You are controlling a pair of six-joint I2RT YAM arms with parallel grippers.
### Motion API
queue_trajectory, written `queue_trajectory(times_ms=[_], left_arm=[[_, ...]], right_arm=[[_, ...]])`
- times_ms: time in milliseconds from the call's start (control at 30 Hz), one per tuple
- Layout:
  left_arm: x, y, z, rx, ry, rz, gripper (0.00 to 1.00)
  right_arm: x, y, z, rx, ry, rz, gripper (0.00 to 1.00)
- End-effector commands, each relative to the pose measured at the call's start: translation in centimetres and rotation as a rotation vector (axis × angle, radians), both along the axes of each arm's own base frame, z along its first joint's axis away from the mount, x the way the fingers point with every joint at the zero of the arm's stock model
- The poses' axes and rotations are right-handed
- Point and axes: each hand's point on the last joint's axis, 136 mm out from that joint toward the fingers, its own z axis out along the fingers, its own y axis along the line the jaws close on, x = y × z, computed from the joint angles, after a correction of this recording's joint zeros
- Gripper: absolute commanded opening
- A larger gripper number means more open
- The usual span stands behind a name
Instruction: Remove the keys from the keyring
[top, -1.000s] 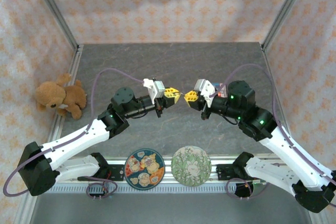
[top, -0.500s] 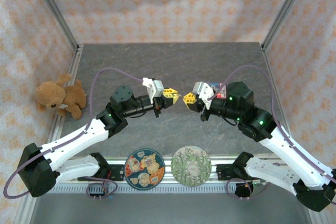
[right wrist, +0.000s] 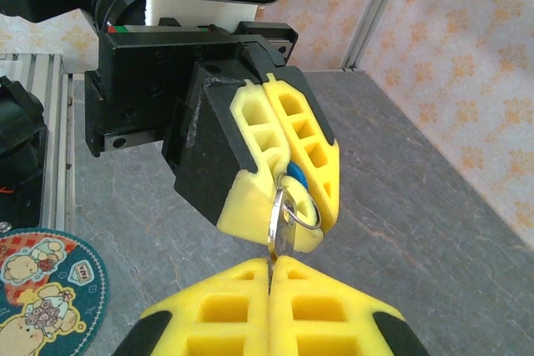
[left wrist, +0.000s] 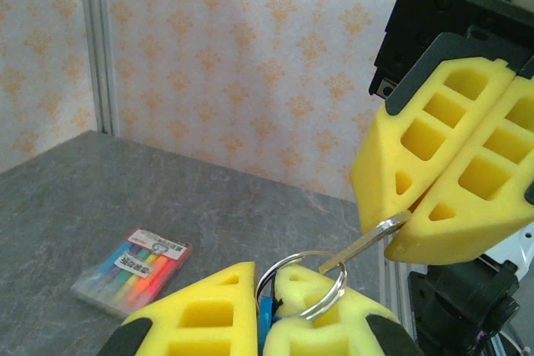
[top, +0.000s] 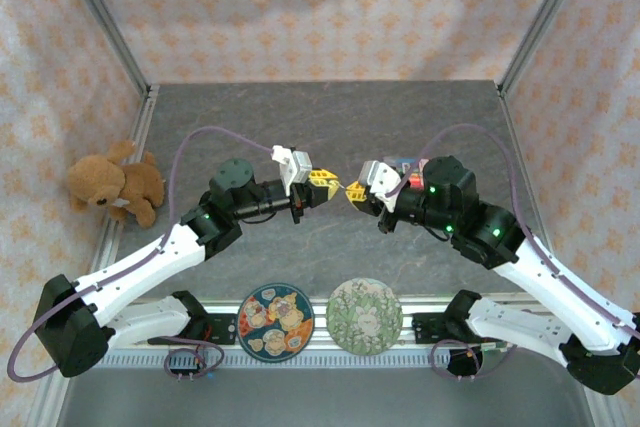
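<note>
Both grippers meet in mid-air above the middle of the table. My left gripper (top: pixel 328 181) is shut on a silver keyring (left wrist: pixel 304 285), with a blue piece (left wrist: pixel 265 323) pinched between its yellow pads. A silver key (left wrist: pixel 367 243) hangs on the ring and runs up to my right gripper (left wrist: pixel 409 223), which is shut on the key's tip. In the right wrist view the key (right wrist: pixel 278 227) stands edge-on between my right gripper (right wrist: pixel 269 266) and the left gripper (right wrist: pixel 292 198), and the keyring (right wrist: pixel 309 216) loops over the left pad. The right gripper (top: pixel 353 192) sits just right of the left one.
A pack of coloured highlighters (left wrist: pixel 132 268) lies on the grey table behind the right arm (top: pixel 400 163). A teddy bear (top: pixel 115 185) sits at the left wall. Two round patterned plates (top: pixel 276 319) (top: pixel 365 315) lie at the near edge between the arm bases.
The right gripper has barely moved. The left gripper has barely moved either. Both have stayed shut.
</note>
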Motion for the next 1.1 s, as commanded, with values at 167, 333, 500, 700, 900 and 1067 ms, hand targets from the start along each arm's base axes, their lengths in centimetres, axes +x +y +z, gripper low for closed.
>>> queue_trajectory(times_ms=[167, 333, 500, 700, 900, 1067], left_arm=[[3.9, 3.6, 5.2, -0.101, -0.072, 0.217, 0.0], [3.9, 3.5, 5.2, -0.101, -0.066, 0.206, 0.0], [3.9, 3.4, 5.3, -0.092, -0.062, 0.197, 0.0], [3.8, 3.1, 5.3, -0.083, -0.055, 0.178, 0.0], [3.6, 3.3, 5.1, -0.075, -0.048, 0.169, 0.0], [3.1, 3.0, 5.1, -0.058, -0.037, 0.115, 0.0]], right_arm=[[-5.6, 0.0, -3.3, -0.149, 0.141, 0.211, 0.0], [-6.1, 0.0, -3.3, -0.166, 0.147, 0.232, 0.0], [-7.0, 0.5, -4.0, -0.236, 0.138, 0.271, 0.0], [-7.6, 0.8, -4.3, -0.281, 0.139, 0.303, 0.0], [-8.1, 0.6, -4.0, -0.291, 0.146, 0.319, 0.0], [-8.4, 0.7, -4.1, -0.301, 0.143, 0.339, 0.0]])
